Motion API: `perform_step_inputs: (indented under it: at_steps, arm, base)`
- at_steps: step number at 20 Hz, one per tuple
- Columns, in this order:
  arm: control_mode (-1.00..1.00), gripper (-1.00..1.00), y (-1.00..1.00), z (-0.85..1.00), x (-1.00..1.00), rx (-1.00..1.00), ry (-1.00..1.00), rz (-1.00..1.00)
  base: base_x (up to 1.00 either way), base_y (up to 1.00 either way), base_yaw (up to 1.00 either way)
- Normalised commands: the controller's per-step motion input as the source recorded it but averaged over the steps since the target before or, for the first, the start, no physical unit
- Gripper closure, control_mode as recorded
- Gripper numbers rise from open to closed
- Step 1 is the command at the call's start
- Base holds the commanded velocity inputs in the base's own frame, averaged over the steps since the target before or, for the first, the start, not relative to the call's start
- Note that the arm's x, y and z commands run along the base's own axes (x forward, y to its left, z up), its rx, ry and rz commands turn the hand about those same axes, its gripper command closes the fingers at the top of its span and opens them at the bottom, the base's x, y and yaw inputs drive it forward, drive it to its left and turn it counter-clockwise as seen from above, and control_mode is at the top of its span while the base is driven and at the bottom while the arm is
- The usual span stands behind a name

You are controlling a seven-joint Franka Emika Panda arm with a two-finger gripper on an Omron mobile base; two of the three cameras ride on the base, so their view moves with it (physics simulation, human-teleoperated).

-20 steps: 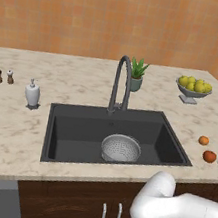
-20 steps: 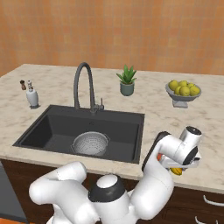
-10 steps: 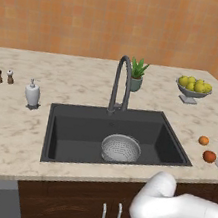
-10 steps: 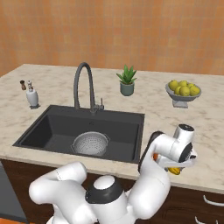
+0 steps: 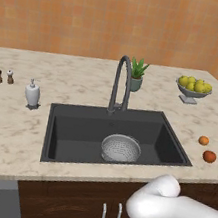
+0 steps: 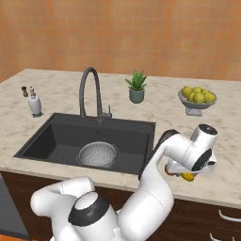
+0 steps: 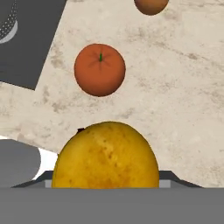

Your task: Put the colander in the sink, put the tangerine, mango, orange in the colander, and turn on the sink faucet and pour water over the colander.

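**A:** What's the left base view giving you?

**B:** The colander (image 5: 120, 148) sits in the sink (image 5: 72, 130), right of centre, below the faucet (image 5: 120, 82). Behind the faucet I see a plant (image 5: 136, 75), and further right a fruit bowl (image 5: 193, 89). A dispenser (image 5: 32, 94) and two shakers (image 5: 4, 76) stand left of the sink. Two orange fruits lie on the counter (image 5: 10, 134) right of the sink: a smaller fruit (image 5: 204, 140), and a redder fruit (image 5: 209, 156) nearer the front edge. I can't tell which is the tangerine.

**A:** And the right base view?

**B:** My gripper (image 6: 189, 173) is low over the counter, right of the sink and well apart from the colander. The mango (image 6: 187, 178) peeks out yellow just under it.

**A:** Are the fingers clamped on it?

**B:** I cannot tell. In the hand view the mango bulks right at the fingers and hides the tips. Beyond it lies the redder fruit, here with a green stem, apart from the mango, and the smaller fruit is past that. The sink's corner and a sliver of colander are at upper left. The redder fruit lies between the mango and the sink.
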Motion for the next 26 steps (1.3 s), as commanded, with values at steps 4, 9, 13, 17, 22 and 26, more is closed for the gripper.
perform_step_inputs:
  at_steps: [4, 9, 13, 17, 22, 26]
  arm:
    - [-1.0, 1.0, 0.83, 1.0, 0.0, 0.0, 0.0, -0.06]
    - [-1.0, 1.0, 1.0, 0.63, 0.07, -0.11, 0.07, -0.2]
    - [-1.0, 1.0, 1.0, 0.03, 0.34, -0.28, 0.49, -0.23]
    - [-1.0, 1.0, 1.0, -0.04, 0.16, 0.04, 0.12, -0.43]
    - [-1.0, 1.0, 0.94, -0.07, 0.11, 0.16, -0.19, -0.43]
    - [-1.0, 1.0, 0.83, -0.02, 0.21, 0.11, -0.2, -0.42]
  base:
    - [0.0, 0.0, 0.0]
    - [0.0, 0.0, 0.0]
    - [0.0, 0.0, 0.0]
    - [0.0, 0.0, 0.0]
    - [0.0, 0.0, 0.0]
    - [0.0, 0.0, 0.0]
